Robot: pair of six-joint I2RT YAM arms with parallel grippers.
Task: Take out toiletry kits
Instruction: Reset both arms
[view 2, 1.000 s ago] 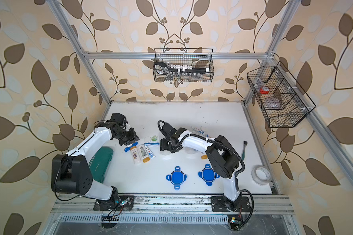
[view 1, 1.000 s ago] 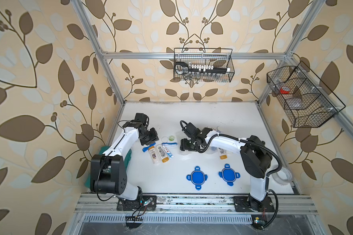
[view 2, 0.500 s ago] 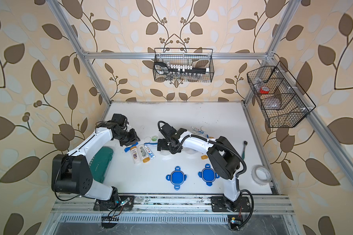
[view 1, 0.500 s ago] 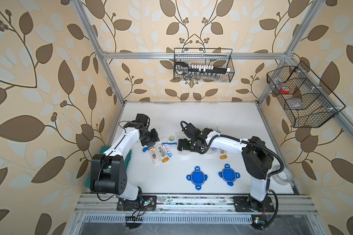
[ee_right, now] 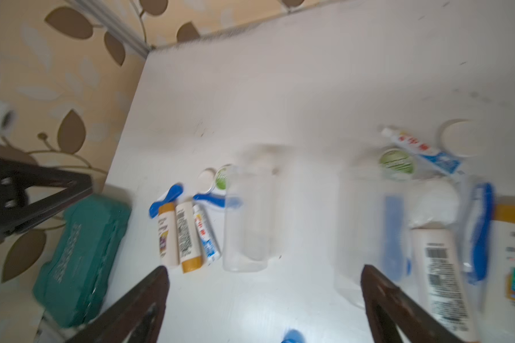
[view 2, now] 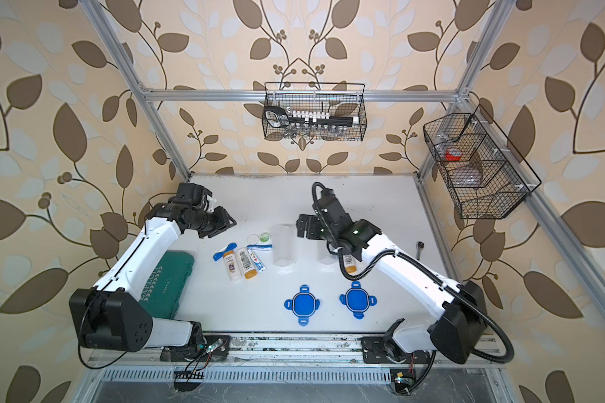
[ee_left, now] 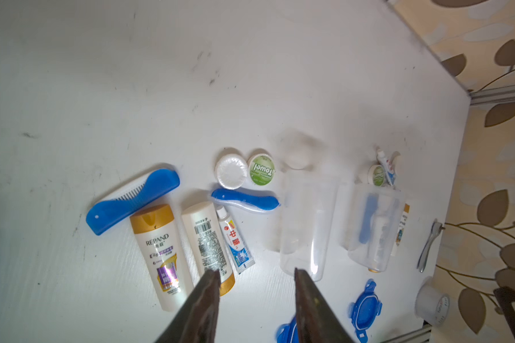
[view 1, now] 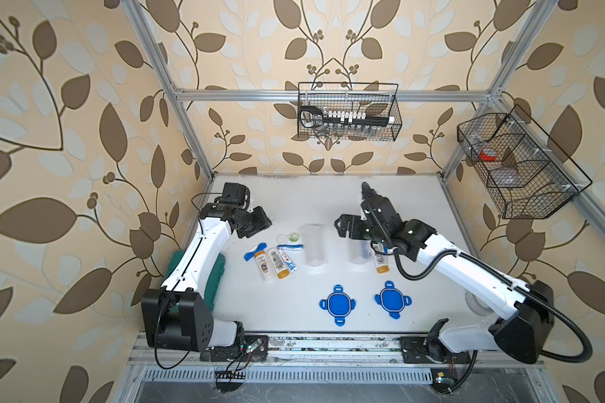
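**White desk, both kits out, both jars empty**

White desk [view 1: 329, 202] shows bare room along its far edge and far corners, and I see open surface between the two blue lids [view 1: 337, 304] at the near edge and the jars. The green case [view 2: 165, 282] crowds the left edge under my left arm.

Both arms have risen since a second ago. The right gripper [view 1: 343, 226] has left the jars and its jaws have gone from partly to fully spread, holding nothing. The left gripper [ee_left: 256, 276] has pulled back from the laid-out kit; its jaws stand partly apart and hold nothing.

The first kit lies left of centre: a blue comb [ee_left: 131, 199], a bottle [ee_left: 161, 255] reading "REPAND" with an orange cap, a second bottle [ee_left: 207, 237] barcode-up, a thin tube [ee_left: 235, 240] with red characters, a blue-white toothbrush [ee_left: 244, 200], a white disc [ee_left: 231, 171] and a green disc [ee_left: 261, 170] marked "Towel". Just beside them lies an empty clear jar [ee_left: 306, 225].

The second jar [ee_left: 375, 225], toward the right edge, is empty, with blue and white items beside it showing through its clear wall; a bottle, tube and green disc lie against it.
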